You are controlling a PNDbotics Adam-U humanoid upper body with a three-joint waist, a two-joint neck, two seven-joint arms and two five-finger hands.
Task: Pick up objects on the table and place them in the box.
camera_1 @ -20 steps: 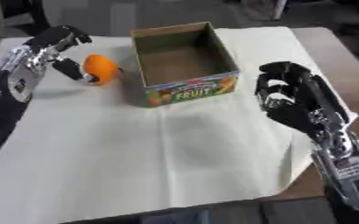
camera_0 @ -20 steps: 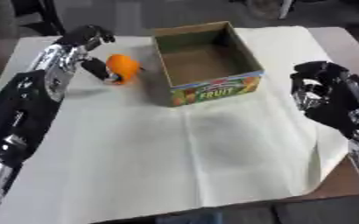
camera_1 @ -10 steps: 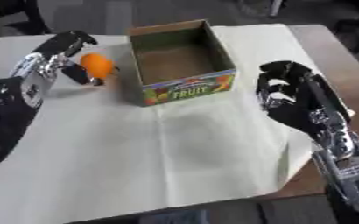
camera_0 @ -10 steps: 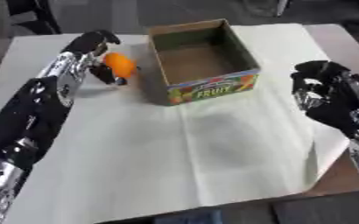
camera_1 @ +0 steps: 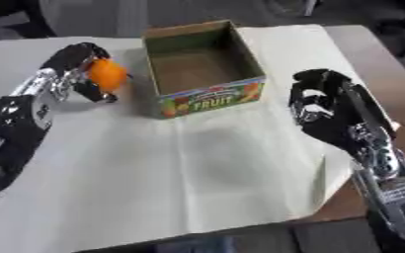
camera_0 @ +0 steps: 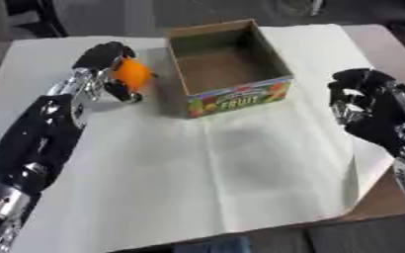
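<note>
While the left hand (camera_0: 102,69) curls its fingers round the orange (camera_0: 132,74) just left of the box (camera_0: 232,101), the step is the grasp — next comes a lift over the near wall and a release inside. Idle at right, the right hand (camera_1: 327,106) hovers over the bench (camera_1: 154,173), fingers curled on nothing — shown fuller in the right eye view.

Two head-mounted stereo views, both looking steeply down and forward onto the pale cloth-covered table (camera_0: 240,173), close enough that both black forearms fill the side edges. Shared field: the open cardboard fruit-printed box (camera_1: 202,74) at upper centre, which sits further left in the right eye view.
</note>
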